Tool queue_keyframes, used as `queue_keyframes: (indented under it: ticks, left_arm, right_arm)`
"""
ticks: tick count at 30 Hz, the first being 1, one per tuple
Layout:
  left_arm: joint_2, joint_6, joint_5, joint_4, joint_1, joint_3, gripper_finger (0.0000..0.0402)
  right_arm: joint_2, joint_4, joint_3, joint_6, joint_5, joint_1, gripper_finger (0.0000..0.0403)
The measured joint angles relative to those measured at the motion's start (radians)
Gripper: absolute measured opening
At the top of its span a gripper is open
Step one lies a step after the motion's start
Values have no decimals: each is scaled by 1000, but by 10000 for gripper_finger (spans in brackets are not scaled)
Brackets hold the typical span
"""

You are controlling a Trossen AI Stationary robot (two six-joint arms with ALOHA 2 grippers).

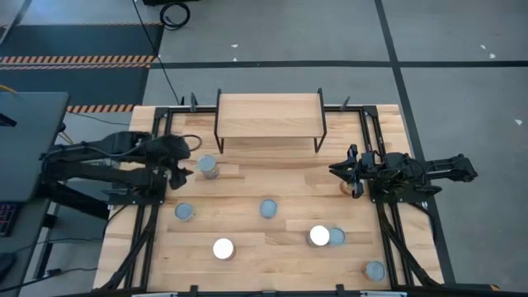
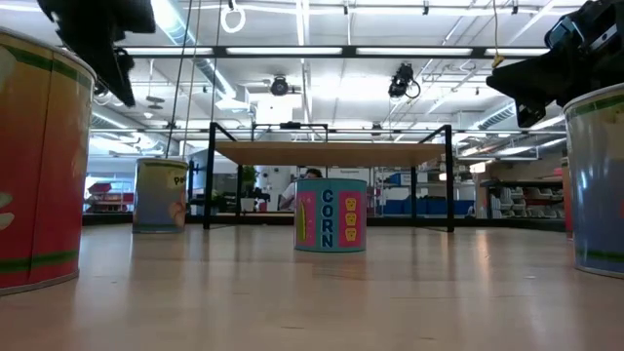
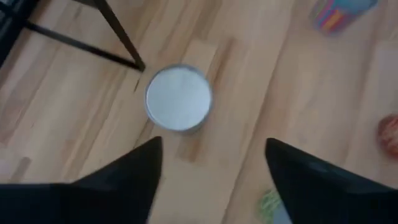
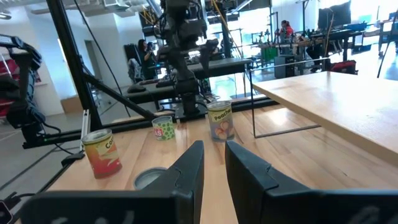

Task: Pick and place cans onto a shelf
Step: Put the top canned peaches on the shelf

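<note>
No can is seen on the shelf (image 1: 268, 114) at upper centre; all cans remain on the worktop (image 1: 272, 256) below it. The left claw (image 1: 183, 167), spread wide, hangs above one silver-topped can (image 1: 208, 166). The right claw (image 1: 342, 171) is held narrow, empty.

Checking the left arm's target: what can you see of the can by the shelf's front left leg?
The can is a small cylinder with a round, pale silvery top and a pale, peach-printed side label. It stands upright on the wooden table, just in front of the shelf and beside its black front left leg, not touching it. The left gripper is open beside it; nothing grips it.
</note>
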Motion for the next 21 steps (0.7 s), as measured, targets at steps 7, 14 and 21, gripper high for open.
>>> queue_keyframes:
  ticks: [7,14,21]
  left_arm:
    - [201,224,0,-3,116,-25,358]
    - [322,476,45,38,235,-25,359]
    - [429,580,101,110,290,-25,359]
  right_arm:
    - [0,0,0,0,0,0,73]
    - [0,0,0,0,0,0,73]
    - [0,0,0,0,0,0,73]
